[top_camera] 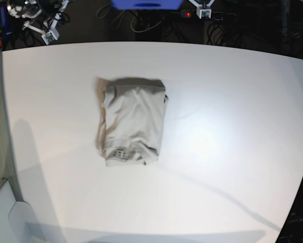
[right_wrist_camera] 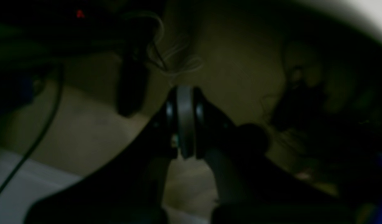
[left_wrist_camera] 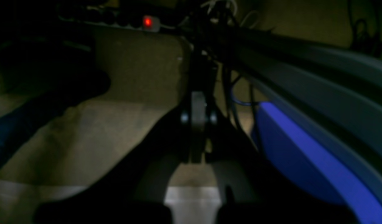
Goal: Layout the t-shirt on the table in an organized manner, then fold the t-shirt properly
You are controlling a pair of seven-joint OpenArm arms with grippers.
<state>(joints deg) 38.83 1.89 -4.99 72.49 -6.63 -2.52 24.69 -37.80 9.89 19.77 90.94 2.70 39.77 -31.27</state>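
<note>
While both grippers show from above at the far edge, the t-shirt (top_camera: 132,120) lies folded into a compact rectangle left of centre on the table (top_camera: 232,101). The left end effector (left_wrist_camera: 197,124) and right end effector (right_wrist_camera: 184,124) are closed, empty; folding looks finished.

The light grey-beige short-sleeved t-shirt (top_camera: 132,121) is soft, matt cloth, creased and rumpled. The large white table (top_camera: 232,111) under it looks smooth and hard with a faint sheen. Ahead of the left jaws, a blue plastic-looking panel (left_wrist_camera: 303,155) shines slightly.
</note>
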